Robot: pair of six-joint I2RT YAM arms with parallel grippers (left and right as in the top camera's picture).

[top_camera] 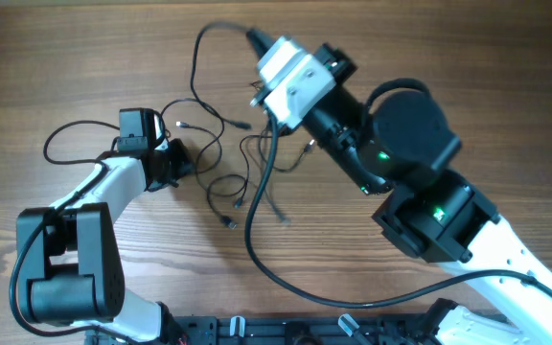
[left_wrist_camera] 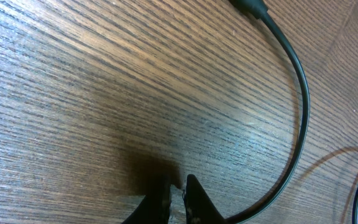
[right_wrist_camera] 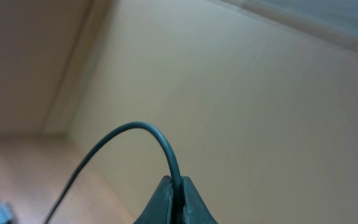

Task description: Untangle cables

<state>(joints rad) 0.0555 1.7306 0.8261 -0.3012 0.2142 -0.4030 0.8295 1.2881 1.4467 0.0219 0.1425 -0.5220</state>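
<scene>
Currently | right claw (right_wrist_camera: 173, 198): pressed closed on one thin black cord (right_wrist_camera: 138, 126), raised off the desk (top_camera: 46, 57) | left claw (left_wrist_camera: 179, 200): low at the desk, fingers almost together, cannot tell if it holds anything | remaining cables (left_wrist_camera: 302, 93): loose tangle on the desk between both claws, one arcing just beside left claw

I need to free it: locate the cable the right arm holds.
Overhead, top centre: the cable is pinched in the right end effector, arcing left and down to the tangle.
</scene>
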